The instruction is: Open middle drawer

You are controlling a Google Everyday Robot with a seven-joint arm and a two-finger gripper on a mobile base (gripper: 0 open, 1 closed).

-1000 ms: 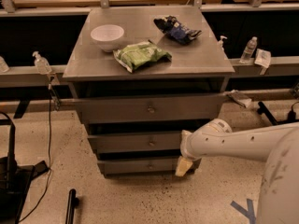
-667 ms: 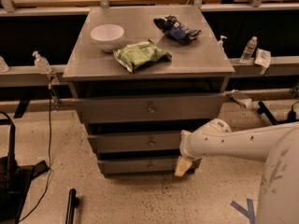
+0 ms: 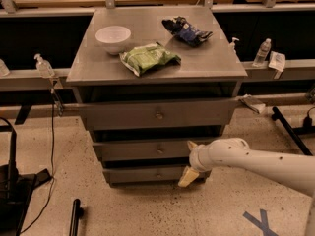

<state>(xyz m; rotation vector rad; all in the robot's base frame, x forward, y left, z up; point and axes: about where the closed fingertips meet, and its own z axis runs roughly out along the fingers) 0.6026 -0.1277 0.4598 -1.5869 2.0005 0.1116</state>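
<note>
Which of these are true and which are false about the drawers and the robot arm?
1. The white bowl sits on top of the cabinet. True.
2. The green bag is inside a drawer. False: it lies on the cabinet top, beside the bowl.
3. The gripper is near the right end of the middle drawer. True.
4. The gripper holds the knob. False: the knob is free, and the gripper is off to its right.

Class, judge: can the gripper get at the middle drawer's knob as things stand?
Probably yes: the gripper hangs before the middle drawer, just right of its knob, with nothing between them.
</note>
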